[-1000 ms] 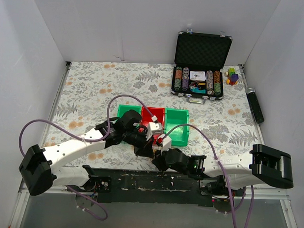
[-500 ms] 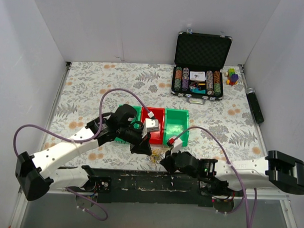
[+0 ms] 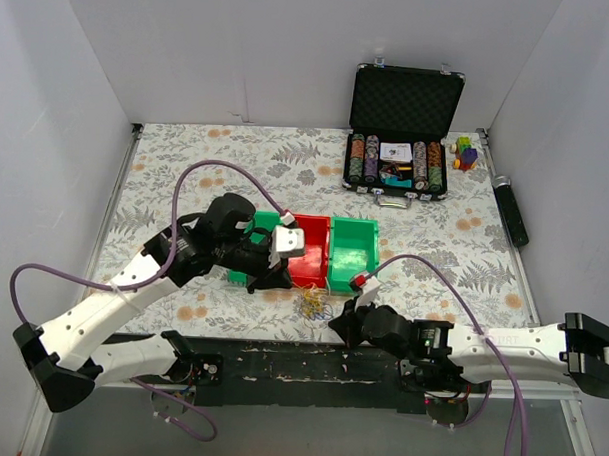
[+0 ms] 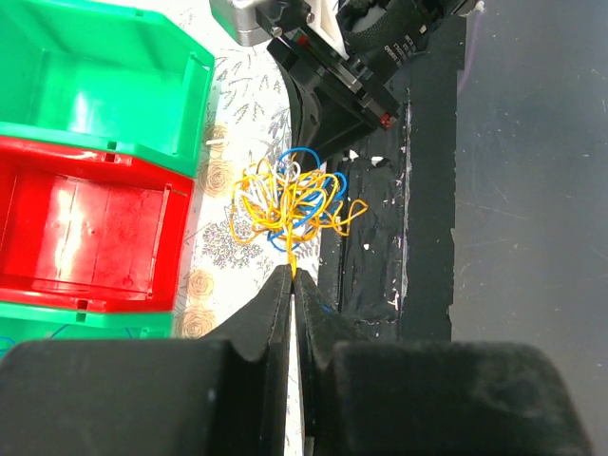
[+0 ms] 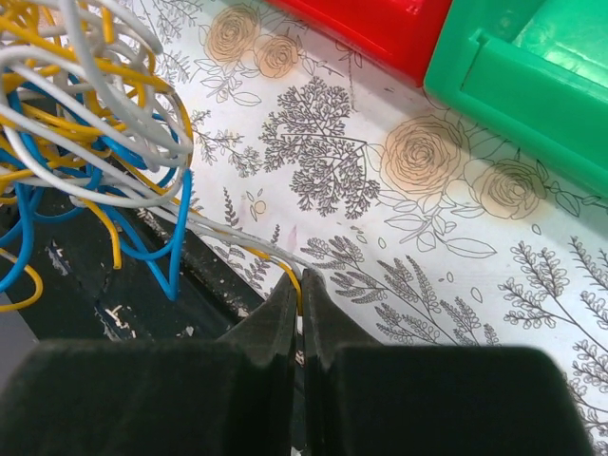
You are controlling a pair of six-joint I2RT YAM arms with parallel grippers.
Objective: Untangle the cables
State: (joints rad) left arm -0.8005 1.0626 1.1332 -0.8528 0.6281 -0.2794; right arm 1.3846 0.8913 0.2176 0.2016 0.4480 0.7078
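The top external camera looks steeply down from high behind the near edge of the table [image 3: 186,174], taking in all of it. Both wrist cameras sit close, facing the cables [image 4: 290,201] and red bin [image 4: 95,237] from opposite sides

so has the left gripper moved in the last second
Yes. In the top view the left gripper, shut on the cables, has shifted left, from in front of the red bin to its left front corner.

The cables [image 3: 310,304] hang in the air, before the bins [image 3: 354,281].
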